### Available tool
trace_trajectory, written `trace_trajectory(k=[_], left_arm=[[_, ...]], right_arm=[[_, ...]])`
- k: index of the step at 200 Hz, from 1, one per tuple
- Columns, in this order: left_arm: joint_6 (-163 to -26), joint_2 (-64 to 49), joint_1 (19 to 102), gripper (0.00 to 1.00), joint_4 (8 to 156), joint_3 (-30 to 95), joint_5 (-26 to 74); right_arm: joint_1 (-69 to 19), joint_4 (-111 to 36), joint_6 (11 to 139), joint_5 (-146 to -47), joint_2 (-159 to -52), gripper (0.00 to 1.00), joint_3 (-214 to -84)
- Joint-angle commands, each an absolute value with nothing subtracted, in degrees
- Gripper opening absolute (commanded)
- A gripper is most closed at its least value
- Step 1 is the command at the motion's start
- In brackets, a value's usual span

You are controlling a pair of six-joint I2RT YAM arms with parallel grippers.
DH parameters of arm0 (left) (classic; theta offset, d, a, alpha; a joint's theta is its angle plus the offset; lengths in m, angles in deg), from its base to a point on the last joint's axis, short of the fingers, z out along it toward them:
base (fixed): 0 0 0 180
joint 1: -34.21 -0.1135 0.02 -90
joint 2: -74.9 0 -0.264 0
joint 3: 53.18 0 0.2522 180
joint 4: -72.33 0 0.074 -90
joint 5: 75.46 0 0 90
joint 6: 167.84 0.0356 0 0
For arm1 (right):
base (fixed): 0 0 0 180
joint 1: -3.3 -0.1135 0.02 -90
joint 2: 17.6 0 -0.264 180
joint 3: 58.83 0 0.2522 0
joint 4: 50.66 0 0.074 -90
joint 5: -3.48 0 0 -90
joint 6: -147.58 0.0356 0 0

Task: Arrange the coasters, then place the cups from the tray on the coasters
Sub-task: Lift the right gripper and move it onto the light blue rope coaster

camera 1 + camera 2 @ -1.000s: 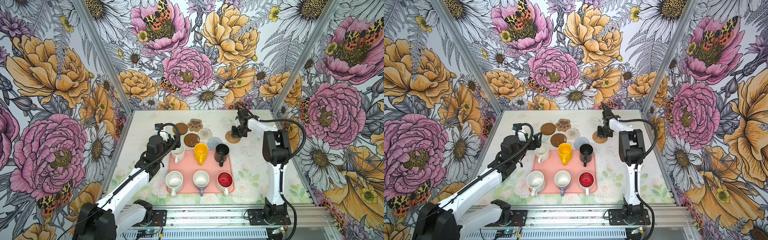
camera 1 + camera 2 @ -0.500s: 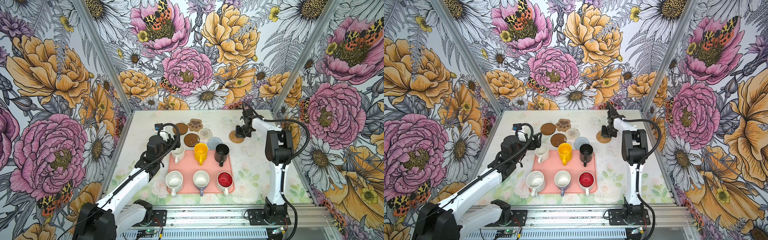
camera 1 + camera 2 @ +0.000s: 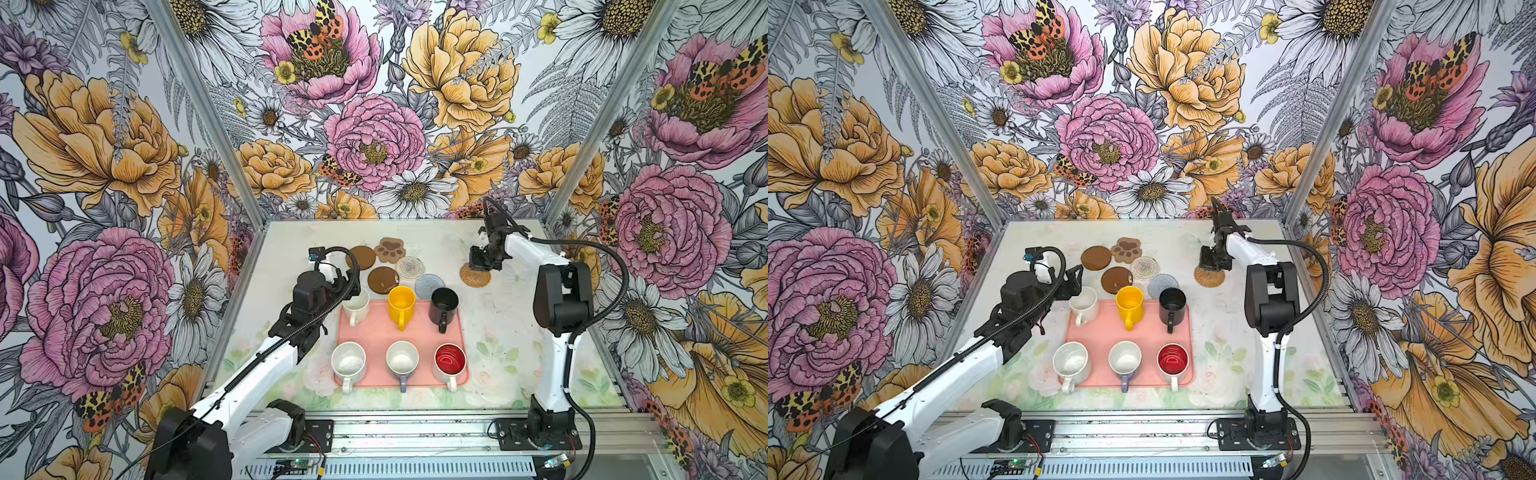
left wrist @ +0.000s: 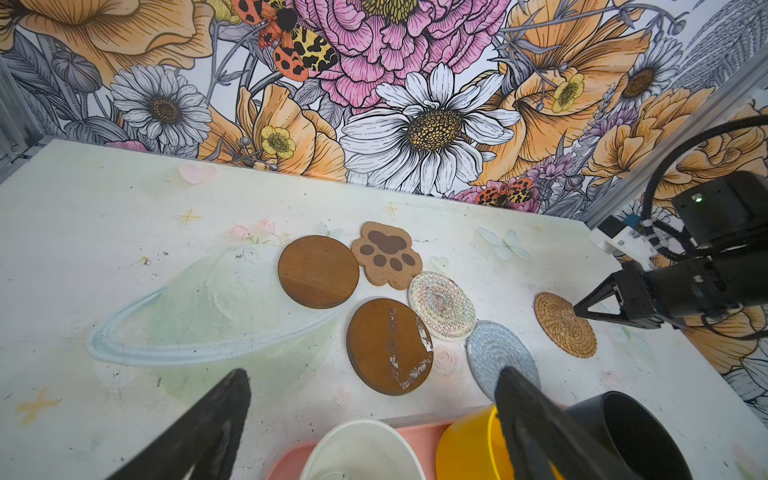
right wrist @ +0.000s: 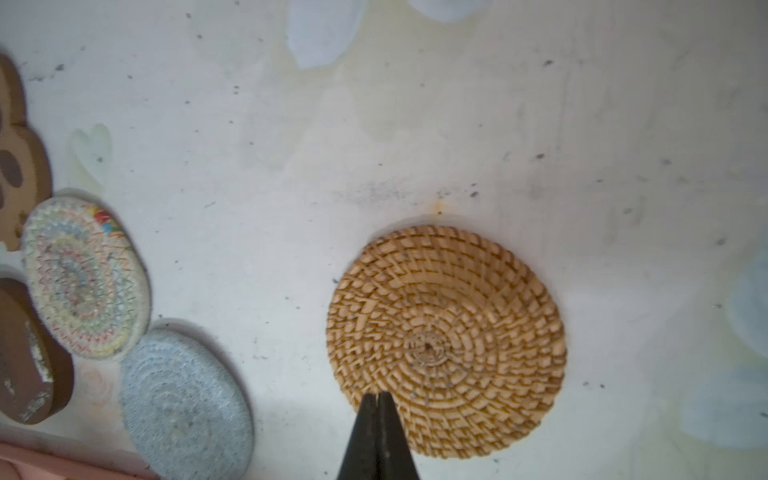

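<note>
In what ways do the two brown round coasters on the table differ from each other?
The far brown coaster has a clean, even face; the near brown coaster shows white scraped marks. The far brown coaster lies beside the paw-shaped coaster; the near brown coaster lies closer to the pink tray, near the yellow cup. Both are flat, round, dark brown, similar in size, and carry no cup.

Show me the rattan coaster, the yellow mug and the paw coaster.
rattan coaster [image 5: 446, 340], right wrist view, on its woven middle
yellow mug [image 3: 401, 299], in a top view, inside its mouth
paw coaster [image 4: 387, 242], left wrist view, on the big dark pad
</note>
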State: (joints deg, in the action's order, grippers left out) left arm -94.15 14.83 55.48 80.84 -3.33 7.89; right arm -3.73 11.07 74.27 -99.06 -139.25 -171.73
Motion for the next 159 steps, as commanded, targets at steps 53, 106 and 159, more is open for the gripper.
trace_trajectory(k=[53,106,159], left_arm=[[-92.5,15.7,55.8,0.94,81.3,-3.4,6.3],[-92.3,16.0,55.8,0.93,81.5,-3.6,5.8],[-92.3,16.0,55.7,0.94,81.5,-3.7,5.6]], right_arm=[[-14.2,11.4,73.1,-103.4,-142.6,0.0,-174.3],[-16.7,11.5,73.2,-107.5,-147.2,0.0,-175.1],[-17.2,11.8,73.6,-106.8,-149.6,0.0,-175.3]])
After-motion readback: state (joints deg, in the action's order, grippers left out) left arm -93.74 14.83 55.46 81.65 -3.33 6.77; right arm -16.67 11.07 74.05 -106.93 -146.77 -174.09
